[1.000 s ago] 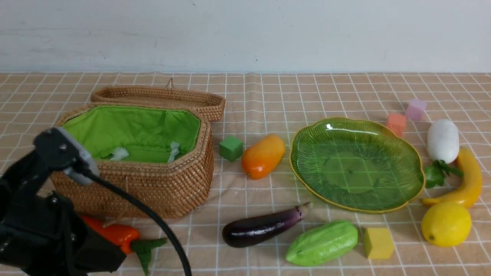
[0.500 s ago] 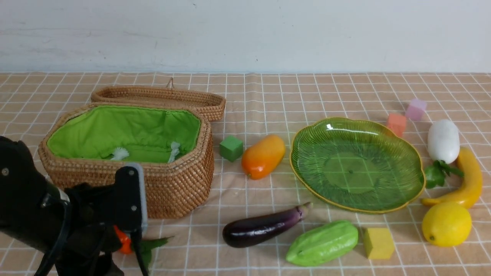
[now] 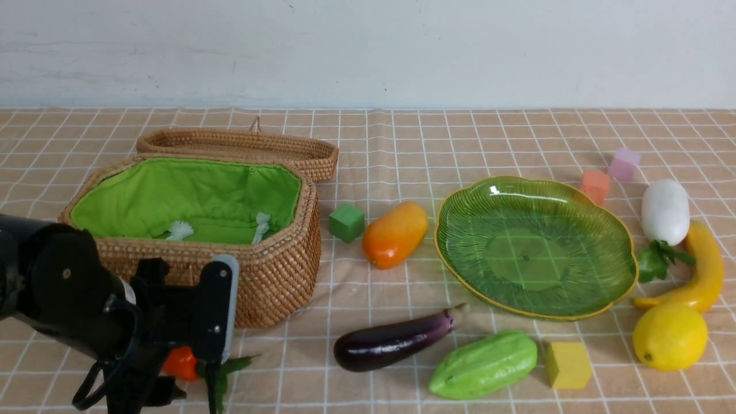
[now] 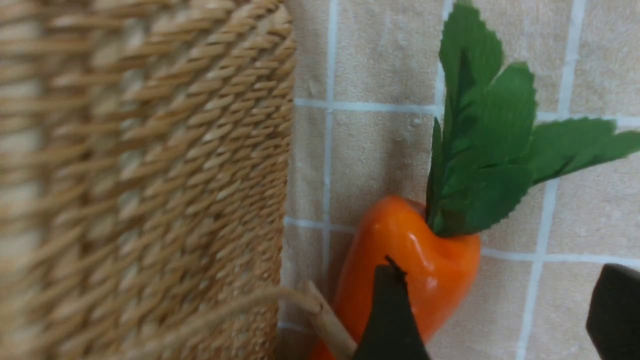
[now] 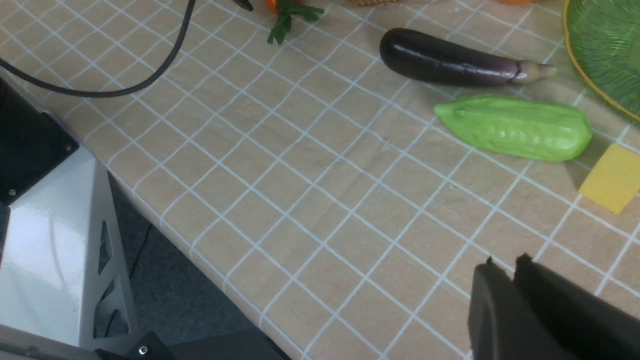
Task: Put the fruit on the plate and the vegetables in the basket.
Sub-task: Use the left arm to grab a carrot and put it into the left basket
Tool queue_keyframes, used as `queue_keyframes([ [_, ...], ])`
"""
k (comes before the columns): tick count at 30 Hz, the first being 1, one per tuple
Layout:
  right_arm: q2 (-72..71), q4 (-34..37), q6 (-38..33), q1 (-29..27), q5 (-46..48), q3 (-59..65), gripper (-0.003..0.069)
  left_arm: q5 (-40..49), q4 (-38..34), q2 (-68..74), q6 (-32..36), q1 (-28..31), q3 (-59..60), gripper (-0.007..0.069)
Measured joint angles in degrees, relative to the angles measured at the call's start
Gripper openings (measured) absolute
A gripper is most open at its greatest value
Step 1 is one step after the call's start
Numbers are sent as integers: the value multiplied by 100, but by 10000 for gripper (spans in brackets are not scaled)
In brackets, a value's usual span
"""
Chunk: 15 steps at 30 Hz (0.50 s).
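My left gripper is open, low at the basket's front wall. In the left wrist view one finger lies over the red-orange carrot and the other stands apart on the cloth. The carrot is mostly hidden behind the gripper. The eggplant and the gourd lie at the front middle. The radish, banana and lemon lie right of the empty green plate, the mango left of it. My right gripper is shut and empty over the cloth.
The basket's lid lies behind it. Foam cubes sit about: green by the mango, yellow by the gourd, orange and pink behind the plate. The table's near edge and a metal frame show in the right wrist view.
My left arm has dropped from in front of the basket and turned its open gripper down over the carrot. Nothing else has moved.
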Motion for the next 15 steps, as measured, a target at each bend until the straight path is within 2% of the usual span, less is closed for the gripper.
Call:
queue_keyframes([
  [6,0,185,0,0,-18,0,80,-492,302,409,94,0,-7,498],
  [12,0,339,0,0,-18,0,86,-465,414,672,206,0,-13,494],
  [15,0,435,0,0,-18,0,88,-321,427,750,359,0,-13,449],
])
